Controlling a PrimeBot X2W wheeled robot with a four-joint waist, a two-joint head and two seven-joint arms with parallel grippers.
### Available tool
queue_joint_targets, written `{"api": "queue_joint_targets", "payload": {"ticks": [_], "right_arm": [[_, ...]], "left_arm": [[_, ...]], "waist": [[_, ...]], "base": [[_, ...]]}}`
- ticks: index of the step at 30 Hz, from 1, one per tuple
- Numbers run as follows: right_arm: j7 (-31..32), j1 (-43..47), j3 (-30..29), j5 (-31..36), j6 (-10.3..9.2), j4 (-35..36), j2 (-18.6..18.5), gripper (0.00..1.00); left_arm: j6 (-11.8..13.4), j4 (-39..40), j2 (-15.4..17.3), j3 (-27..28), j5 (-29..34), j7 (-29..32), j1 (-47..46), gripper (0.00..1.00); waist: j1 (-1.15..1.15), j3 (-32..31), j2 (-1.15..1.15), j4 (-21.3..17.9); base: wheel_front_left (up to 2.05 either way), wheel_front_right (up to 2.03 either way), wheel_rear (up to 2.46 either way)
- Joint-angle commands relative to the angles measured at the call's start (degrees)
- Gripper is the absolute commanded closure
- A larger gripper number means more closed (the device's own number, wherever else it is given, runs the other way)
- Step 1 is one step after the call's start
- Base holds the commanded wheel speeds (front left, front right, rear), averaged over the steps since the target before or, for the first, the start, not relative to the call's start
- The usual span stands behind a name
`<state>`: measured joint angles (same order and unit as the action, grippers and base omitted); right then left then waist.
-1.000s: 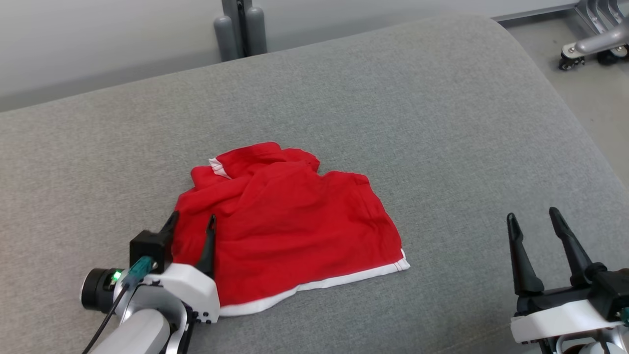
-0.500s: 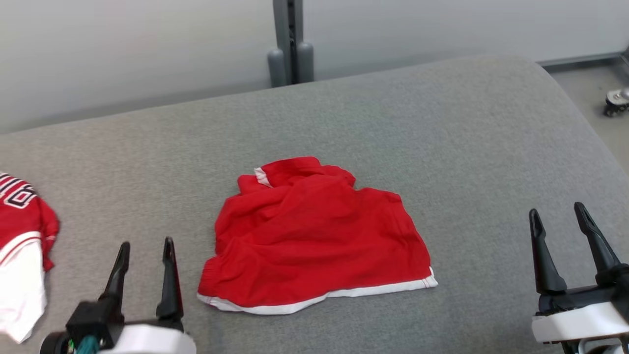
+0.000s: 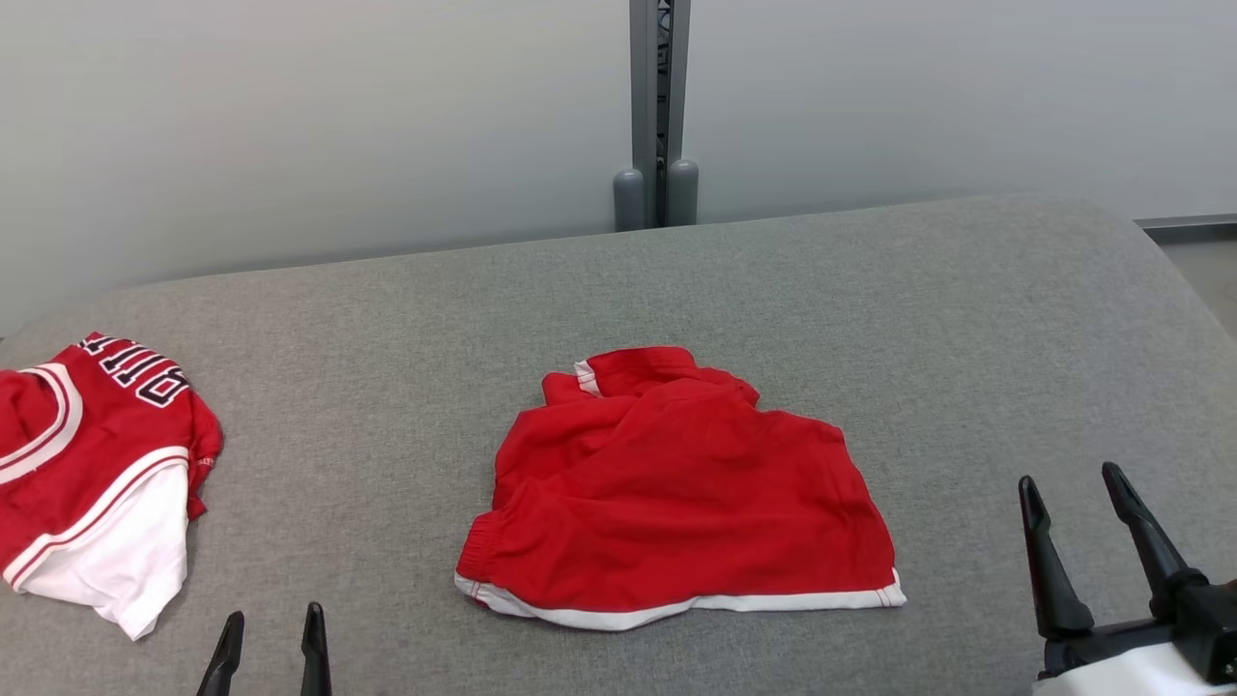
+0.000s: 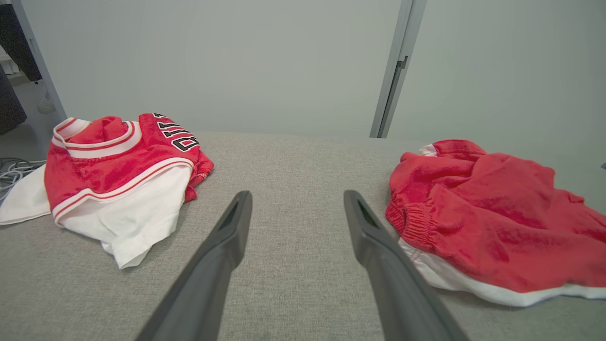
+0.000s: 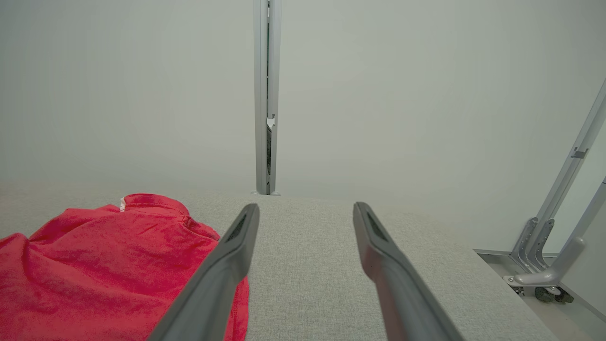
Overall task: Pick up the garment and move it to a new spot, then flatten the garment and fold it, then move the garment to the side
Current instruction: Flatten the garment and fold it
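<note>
- Our left gripper, at the near left edge: jaws spread wide and empty, bare cloth between them.
- Our right gripper, near right: jaws equally wide, holding nothing, well apart from the garment.
- The garment, red shorts with a white hem: crumpled mid-surface, hem toward us, with open room on every side.
- A red-and-white jersey: bunched at the left edge, well apart from the garment.
- The surface: grey woven padding, its right edge rounding down toward the floor.
- Beyond: a pale wall and an upright post; we also note a wheeled metal frame at far right.
</note>
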<state>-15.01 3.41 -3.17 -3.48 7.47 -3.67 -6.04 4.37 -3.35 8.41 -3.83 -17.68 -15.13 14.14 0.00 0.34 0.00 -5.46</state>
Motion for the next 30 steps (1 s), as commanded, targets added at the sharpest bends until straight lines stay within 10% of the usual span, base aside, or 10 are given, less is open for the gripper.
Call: {"api": "queue_joint_targets", "payload": {"ticks": [1, 14, 30], "right_arm": [[-0.3, 0.8, 0.2, 0.2, 0.05, -0.6, 0.1, 0.00], [-0.3, 2.3, 0.5, 0.1, 0.05, -2.4, 1.6, 0.00], [-0.3, 1.6, 0.9, 0.1, 0.05, -2.9, 2.1, 0.00]], "left_arm": [[-1.6, -0.7, -0.4, 1.4, 1.2, 0.0, 0.7, 0.00], [-10.0, -1.6, -4.5, 8.2, 6.7, 0.0, 2.0, 0.00], [-11.7, -2.1, -5.3, 9.3, 8.7, 0.0, 1.7, 0.00]], "waist": [[0.00, -0.5, 0.00, 0.5], [0.00, -1.5, 0.00, 3.2], [0.00, -1.8, 0.00, 2.3]], "base": [[0.00, 0.00, 0.00], [0.00, 0.00, 0.00], [0.00, 0.00, 0.00]]}}
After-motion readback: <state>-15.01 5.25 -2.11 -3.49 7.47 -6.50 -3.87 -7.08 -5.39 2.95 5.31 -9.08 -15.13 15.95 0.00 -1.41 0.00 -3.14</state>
